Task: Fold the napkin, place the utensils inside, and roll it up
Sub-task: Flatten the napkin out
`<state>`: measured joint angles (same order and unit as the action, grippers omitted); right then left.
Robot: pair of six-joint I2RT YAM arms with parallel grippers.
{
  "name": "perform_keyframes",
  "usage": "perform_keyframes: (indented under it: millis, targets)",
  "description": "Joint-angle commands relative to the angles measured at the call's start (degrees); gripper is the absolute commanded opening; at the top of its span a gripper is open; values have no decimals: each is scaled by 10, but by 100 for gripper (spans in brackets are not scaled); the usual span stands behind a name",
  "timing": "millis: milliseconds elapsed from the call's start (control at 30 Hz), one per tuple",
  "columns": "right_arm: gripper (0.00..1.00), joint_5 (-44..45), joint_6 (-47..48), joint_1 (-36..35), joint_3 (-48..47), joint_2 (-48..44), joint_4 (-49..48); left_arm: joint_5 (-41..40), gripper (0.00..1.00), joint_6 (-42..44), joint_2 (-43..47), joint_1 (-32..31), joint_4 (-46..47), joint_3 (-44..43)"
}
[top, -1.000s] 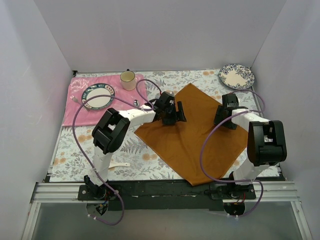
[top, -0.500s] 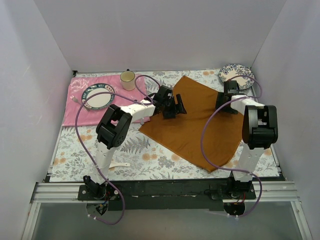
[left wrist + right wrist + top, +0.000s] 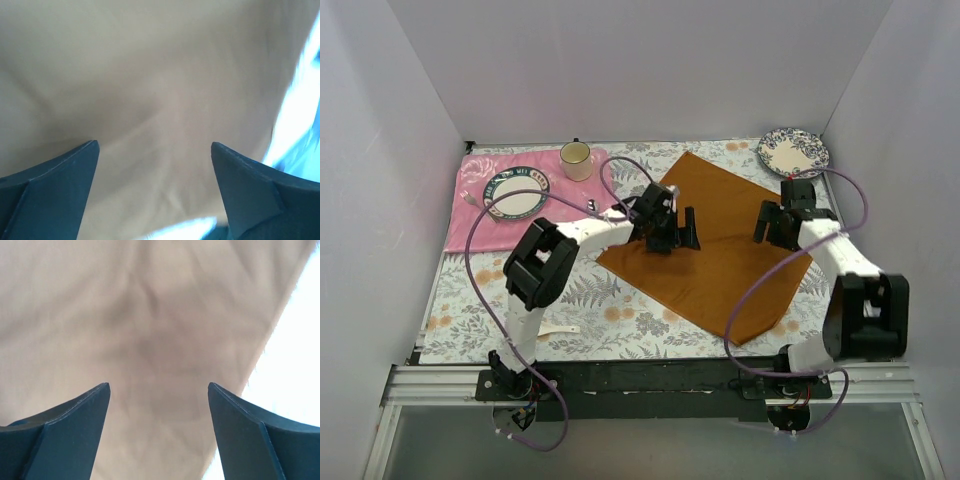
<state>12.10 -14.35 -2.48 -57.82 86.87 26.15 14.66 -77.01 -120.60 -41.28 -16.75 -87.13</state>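
The rust-orange napkin (image 3: pixel 720 272) lies on the floral tablecloth in the middle and right of the top view, and it fills both wrist views (image 3: pixel 150 75) (image 3: pixel 150 315). My left gripper (image 3: pixel 685 238) (image 3: pixel 154 143) hovers open over the napkin's left part with nothing between its fingers. Over the napkin's right edge my right gripper (image 3: pixel 778 232) (image 3: pixel 158 385) also stands open and holds nothing. A white ceramic spoon (image 3: pixel 563 328) lies near the front left, partly hidden behind the left arm.
A pink floral placemat (image 3: pixel 470 230) at the back left carries a blue-rimmed plate (image 3: pixel 517 191) and a cream cup (image 3: pixel 576 158). A blue-patterned plate (image 3: pixel 793 152) sits in the back right corner. White walls close in three sides.
The napkin has shifted toward the back and its front corner has drawn in. Both grippers have opened wider. The right arm swung out to the right.
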Motion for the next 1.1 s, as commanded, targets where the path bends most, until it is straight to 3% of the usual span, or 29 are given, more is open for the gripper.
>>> perform_keyframes:
  millis: [0,133,233,300,367,433,533,767,967,1067]
  targets:
    - [87,-17,-49,18,95,-157,50,64,97,52,148,-124,36,102]
    - [86,-22,-45,20,109,-239,69,-48,84,139,204,-256,108,200]
    - [86,-25,-42,20,83,-254,93,-100,68,185,179,-293,105,181]
    - [86,-28,-39,20,71,-260,110,-104,63,208,152,-306,102,165]
    - [86,-28,-36,20,65,-269,113,-124,64,218,139,-330,99,144]
    - [86,-24,-30,20,61,-287,113,-137,76,229,114,-347,95,128]
    - [86,-19,-24,20,51,-302,122,-168,77,237,80,-361,93,105]
    - [86,-16,-14,20,52,-312,127,-223,56,244,34,-370,91,71]
    - [86,-21,-9,20,66,-307,115,-277,29,241,47,-368,76,54]
    - [86,-28,-6,20,75,-297,110,-289,10,236,49,-355,61,37]
